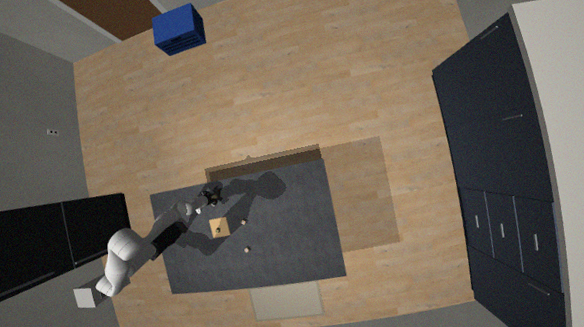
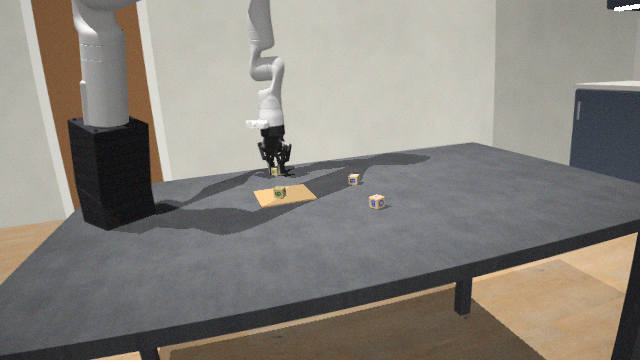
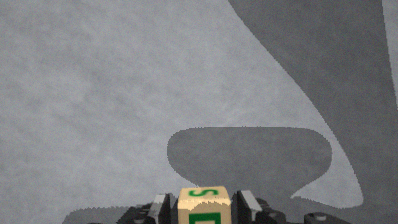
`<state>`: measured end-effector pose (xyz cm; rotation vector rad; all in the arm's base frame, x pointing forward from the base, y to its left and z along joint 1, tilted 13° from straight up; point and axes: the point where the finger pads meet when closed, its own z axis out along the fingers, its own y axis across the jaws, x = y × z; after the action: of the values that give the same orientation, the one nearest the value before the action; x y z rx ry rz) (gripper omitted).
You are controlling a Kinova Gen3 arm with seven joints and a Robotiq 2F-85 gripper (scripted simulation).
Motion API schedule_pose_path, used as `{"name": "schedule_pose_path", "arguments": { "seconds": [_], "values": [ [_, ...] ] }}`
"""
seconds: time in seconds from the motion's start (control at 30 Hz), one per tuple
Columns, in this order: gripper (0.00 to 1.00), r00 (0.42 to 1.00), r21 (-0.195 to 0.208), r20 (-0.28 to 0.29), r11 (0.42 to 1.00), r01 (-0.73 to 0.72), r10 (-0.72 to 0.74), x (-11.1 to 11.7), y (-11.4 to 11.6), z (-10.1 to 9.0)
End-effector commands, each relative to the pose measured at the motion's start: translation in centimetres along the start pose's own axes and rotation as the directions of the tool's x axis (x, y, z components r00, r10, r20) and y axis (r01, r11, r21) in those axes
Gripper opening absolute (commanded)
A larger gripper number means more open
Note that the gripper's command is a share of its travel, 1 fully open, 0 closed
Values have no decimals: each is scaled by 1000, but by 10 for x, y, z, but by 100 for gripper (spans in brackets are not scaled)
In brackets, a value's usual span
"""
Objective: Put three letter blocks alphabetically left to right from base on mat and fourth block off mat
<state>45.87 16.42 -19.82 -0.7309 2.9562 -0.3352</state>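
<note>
Straddling a cube-shaped letter block (image 2: 274,171) (image 3: 204,205), the gripper (image 1: 213,196) (image 2: 278,172) (image 3: 201,206) stands part-open, unclenched. The block, without a long axis, sits off the mat (image 1: 214,221) (image 2: 299,194), a sideways green S facing the wrist camera; the adjoining green character is cut off.

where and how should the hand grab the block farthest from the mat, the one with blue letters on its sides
Best, I'd say, straight down from above, fingers on two opposite upright sides of the block. It looks like a cube sitting flat, and it stands apart from the mat and other blocks, leaving room for fingers on every side.
</note>
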Motion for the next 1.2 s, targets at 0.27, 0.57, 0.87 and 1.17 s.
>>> {"name": "schedule_pose_path", "arguments": {
  "seconds": [0.27,0.57,0.87,1.17],
  "values": [
    [21,1000,0,2,1000,0,0,-1,0,-1],
    [21,1000,0,2,1000,0,0,-1,0,-1],
    [21,1000,0,2,1000,0,0,-1,0,-1],
    [21,1000,0,2,1000,0,0,-1,0,-1]
  ]
}}
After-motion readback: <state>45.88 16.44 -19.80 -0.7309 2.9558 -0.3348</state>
